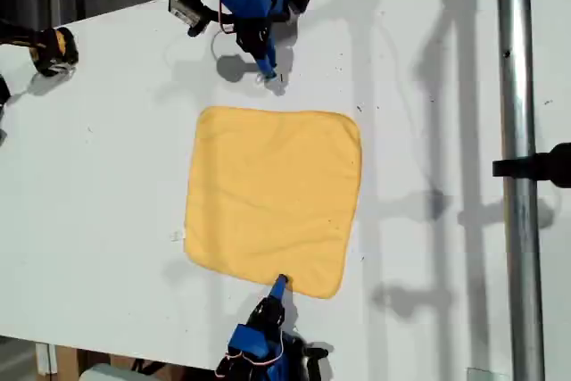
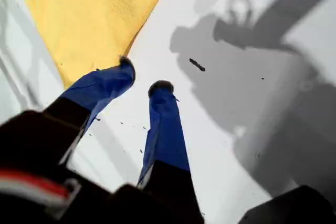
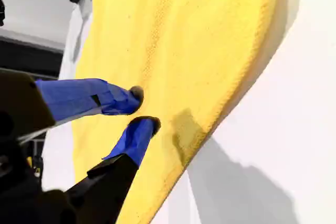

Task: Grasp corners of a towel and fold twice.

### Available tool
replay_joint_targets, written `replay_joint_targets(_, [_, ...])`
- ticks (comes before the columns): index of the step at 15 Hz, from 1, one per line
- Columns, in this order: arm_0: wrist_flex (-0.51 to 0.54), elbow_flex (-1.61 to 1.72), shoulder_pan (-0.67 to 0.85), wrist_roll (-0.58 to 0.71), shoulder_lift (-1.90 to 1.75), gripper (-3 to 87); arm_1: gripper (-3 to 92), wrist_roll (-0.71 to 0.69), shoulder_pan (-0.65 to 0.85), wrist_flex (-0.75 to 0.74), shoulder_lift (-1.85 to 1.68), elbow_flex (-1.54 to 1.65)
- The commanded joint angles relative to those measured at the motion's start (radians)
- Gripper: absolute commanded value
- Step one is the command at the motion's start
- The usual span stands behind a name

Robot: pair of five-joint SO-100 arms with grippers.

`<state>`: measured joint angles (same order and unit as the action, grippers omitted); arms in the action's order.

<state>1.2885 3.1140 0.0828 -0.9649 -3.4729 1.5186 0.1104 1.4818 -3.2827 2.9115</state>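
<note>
The yellow towel [image 1: 272, 194] lies spread flat on the white table [image 1: 98, 176], all four rounded corners showing. In the exterior view my first gripper [image 1: 269, 76] hangs over bare table just beyond the towel's upper edge. Its wrist view shows the blue fingers [image 2: 110, 85] a little apart with nothing between them, short of a towel corner [image 2: 68, 77]. My second gripper [image 1: 280, 283] sits at the towel's lower edge, near the lower right corner [image 1: 330, 288] in the exterior view. In its wrist view the gripper [image 3: 143, 108] is narrowly open above the cloth [image 3: 184, 40].
A metal pole [image 1: 517, 176] with a black clamp [image 1: 535, 167] runs down the exterior view's right. A yellow-and-black object [image 1: 52, 49] sits at the table's upper left there. The table's front edge lies just behind my second arm's base [image 1: 259, 350].
</note>
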Motion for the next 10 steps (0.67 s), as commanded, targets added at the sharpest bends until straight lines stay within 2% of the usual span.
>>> replay_joint_targets(1, [0.003,0.005,0.252,-0.551,-0.003,3.4,6.8,-0.021,0.193,0.003,0.003,0.003])
replay_joint_targets(4, [-0.005,0.005,0.268,-0.518,-0.003,3.9,6.9,-0.021,0.189,0.003,0.003,0.003])
replay_joint_targets(8, [0.000,0.005,0.259,-0.540,-0.003,3.2,5.7,-0.021,0.189,0.003,0.003,0.005])
replay_joint_targets(10, [-0.002,0.006,0.261,-0.538,-0.003,0.4,4.6,-0.023,0.176,0.003,0.003,0.005])
